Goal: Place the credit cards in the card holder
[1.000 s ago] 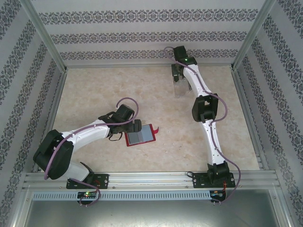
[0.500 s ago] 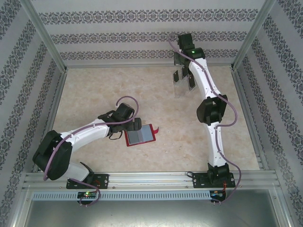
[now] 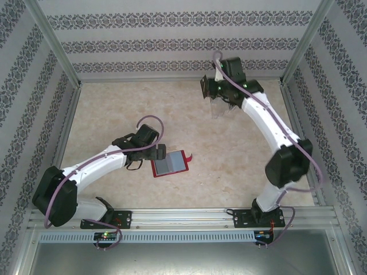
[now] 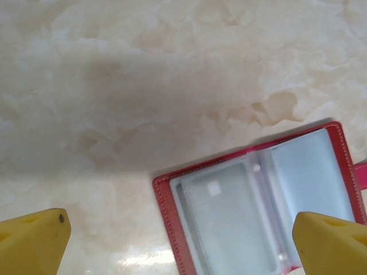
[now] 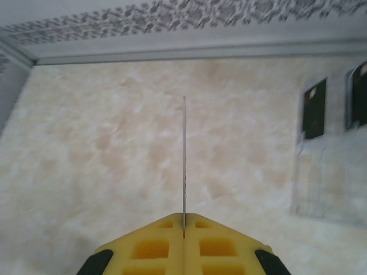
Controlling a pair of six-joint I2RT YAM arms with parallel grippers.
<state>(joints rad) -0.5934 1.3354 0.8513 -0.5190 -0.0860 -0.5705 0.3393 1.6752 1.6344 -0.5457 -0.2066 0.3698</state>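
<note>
1. Top view: I judge a card is mid-carry. The right pincer (image 3: 210, 91) holds a card (image 3: 203, 89) far off by the clear rack (image 3: 218, 110). The open red wallet (image 3: 170, 164) lies near left, beside the left pincer (image 3: 162, 153). Next I must bring the card across and line it up with a pocket.
2. Left wrist: the left pincer (image 4: 182, 246) is spread wide and grips nothing, over the wallet (image 4: 258, 200).
3. Right wrist: the right pincer (image 5: 184, 226) is clamped on the card (image 5: 184, 160), seen edge-on. More cards (image 5: 314, 109) stand in the rack (image 5: 327, 183).
</note>
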